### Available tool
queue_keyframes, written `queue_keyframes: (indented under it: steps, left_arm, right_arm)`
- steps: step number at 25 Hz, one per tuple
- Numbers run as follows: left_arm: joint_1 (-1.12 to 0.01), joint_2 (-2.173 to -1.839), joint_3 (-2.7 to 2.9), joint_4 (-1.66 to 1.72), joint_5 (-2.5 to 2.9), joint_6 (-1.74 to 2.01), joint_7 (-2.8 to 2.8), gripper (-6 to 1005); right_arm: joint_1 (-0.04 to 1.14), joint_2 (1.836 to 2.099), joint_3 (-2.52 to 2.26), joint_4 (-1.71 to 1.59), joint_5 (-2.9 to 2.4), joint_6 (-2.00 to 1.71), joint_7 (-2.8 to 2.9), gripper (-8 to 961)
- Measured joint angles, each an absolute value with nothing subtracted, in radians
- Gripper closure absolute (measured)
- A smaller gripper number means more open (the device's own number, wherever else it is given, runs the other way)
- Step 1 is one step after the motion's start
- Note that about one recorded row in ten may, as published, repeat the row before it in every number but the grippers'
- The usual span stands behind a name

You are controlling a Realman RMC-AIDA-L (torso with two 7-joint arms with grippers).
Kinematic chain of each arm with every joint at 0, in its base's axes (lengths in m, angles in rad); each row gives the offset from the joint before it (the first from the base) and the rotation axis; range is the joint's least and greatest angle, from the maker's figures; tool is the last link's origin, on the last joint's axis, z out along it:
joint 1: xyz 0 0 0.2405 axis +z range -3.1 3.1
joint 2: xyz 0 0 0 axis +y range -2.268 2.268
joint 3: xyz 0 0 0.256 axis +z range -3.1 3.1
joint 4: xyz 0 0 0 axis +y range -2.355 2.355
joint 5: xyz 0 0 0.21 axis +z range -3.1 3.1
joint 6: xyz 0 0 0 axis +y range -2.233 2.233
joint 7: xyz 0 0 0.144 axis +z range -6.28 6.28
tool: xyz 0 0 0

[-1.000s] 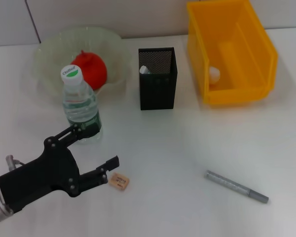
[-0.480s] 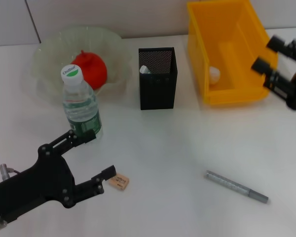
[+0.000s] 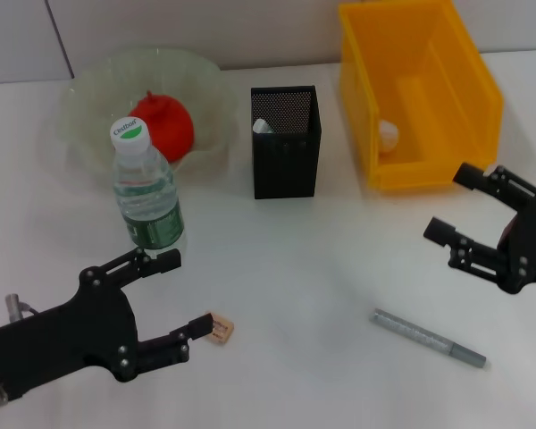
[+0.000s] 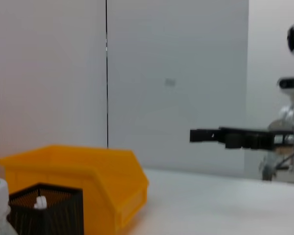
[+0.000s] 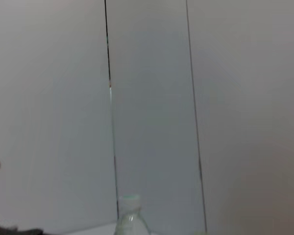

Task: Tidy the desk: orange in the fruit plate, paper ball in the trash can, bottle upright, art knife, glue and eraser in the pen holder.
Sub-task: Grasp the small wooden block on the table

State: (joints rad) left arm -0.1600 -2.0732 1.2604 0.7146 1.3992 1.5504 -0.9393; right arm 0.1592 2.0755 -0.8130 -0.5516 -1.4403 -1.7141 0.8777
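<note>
The right gripper has swung down from beside the yellow bin, claw wide, probably toward the art knife; the left gripper gapes empty beside the eraser.

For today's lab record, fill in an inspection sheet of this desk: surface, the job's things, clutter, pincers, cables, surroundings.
Surface: white table.
Job's things: orange in fruit plate; bottle upright; eraser and art knife lying on the table; white item in pen holder; white ball in yellow bin.
Clutter: nothing seen.
Pincers: left pincer open, one fingertip beside the eraser; right pincer open, above the table near the bin.
Cables: short ones on both arms.
Surroundings: pale panelled wall.
</note>
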Motion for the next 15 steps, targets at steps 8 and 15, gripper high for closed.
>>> queue_keyframes:
  steps: [8,15]
  left_arm:
    - [-0.030,-2.069,1.434,1.303,1.704,1.311,-1.426,189]
    - [-0.079,-2.069,1.548,1.610,2.070,1.363,-1.768,192]
  right_arm:
    - [0.182,2.036,-0.807,-0.590,-1.617,-1.701,0.997,154]
    - [0.189,2.029,-0.805,-0.602,-1.695,-1.669,1.040,154]
